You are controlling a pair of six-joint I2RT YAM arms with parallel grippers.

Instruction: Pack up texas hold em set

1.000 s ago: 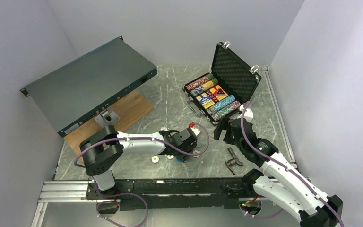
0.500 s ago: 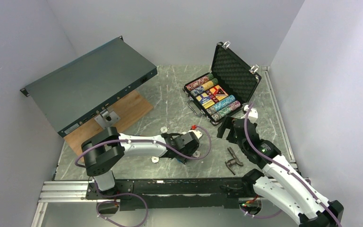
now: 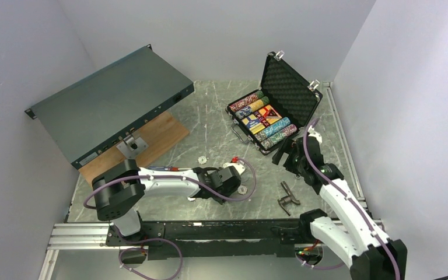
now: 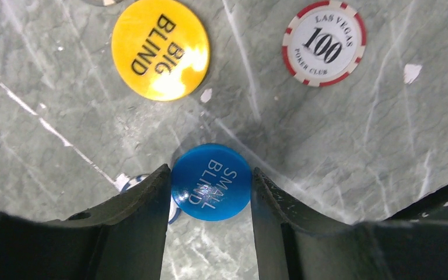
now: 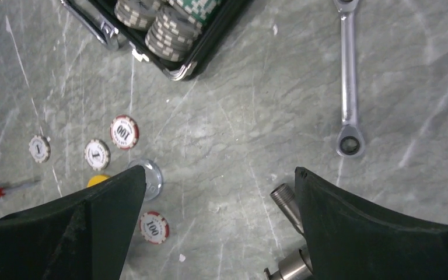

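Note:
The black briefcase (image 3: pixel 251 137) lies open at the back right, rows of coloured chips inside and its foam lid (image 3: pixel 289 87) upright. Low over the table, my left gripper (image 4: pixel 210 172) is shut on the blue "SMALL BLIND" disc (image 4: pixel 211 182), a finger against each edge. That disc partly covers a white-blue chip (image 4: pixel 129 183). Beyond it lie the yellow "BIG BLIND" disc (image 4: pixel 160 49) and a red-white 100 chip (image 4: pixel 324 42). My right gripper (image 5: pixel 219 175) hangs open and empty near the case corner (image 5: pixel 178 67). Below it lie loose chips (image 5: pixel 124 132), a clear disc (image 5: pixel 149 175) and another 100 chip (image 5: pixel 153 227).
A silver wrench (image 5: pixel 349 76) and a metal pipe fitting (image 3: pixel 287 195) lie by the right arm. The red-blue screwdriver (image 3: pixel 163 168) lies next to the left arm. A grey rack chassis (image 3: pixel 111 105) leans over a wooden board (image 3: pixel 157 134) at the back left.
My left gripper has slid left and toward the near edge, and its jaws have narrowed onto the blue disc. The right arm has shifted and turned only slightly.

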